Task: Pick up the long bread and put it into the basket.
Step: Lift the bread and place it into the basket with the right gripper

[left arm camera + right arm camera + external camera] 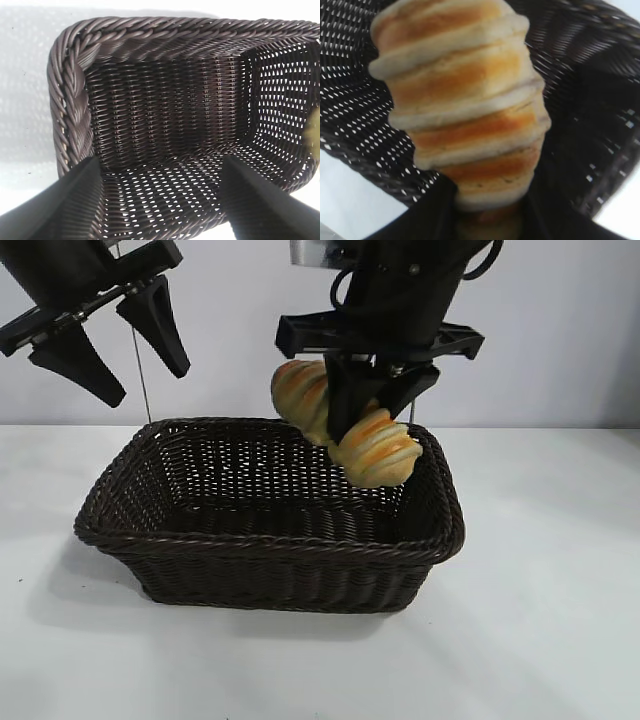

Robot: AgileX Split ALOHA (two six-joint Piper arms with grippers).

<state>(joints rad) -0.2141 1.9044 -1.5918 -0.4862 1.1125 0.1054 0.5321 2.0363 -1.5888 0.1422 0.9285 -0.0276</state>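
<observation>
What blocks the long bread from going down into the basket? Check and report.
Nothing visible. The right claw holds the long bread above the basket, near its right end; the interior below is bare. The left claw hangs open above the left rim.

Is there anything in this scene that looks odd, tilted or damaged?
Nothing stands out. The right gripper holds the long bread slanted above the basket, which sits flat and intact. The left gripper hangs open above its other end.

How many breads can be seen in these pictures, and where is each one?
1. The long bread is held in the right gripper, above the basket near its far right corner. The basket itself looks empty, so no bread seems hidden.
</observation>
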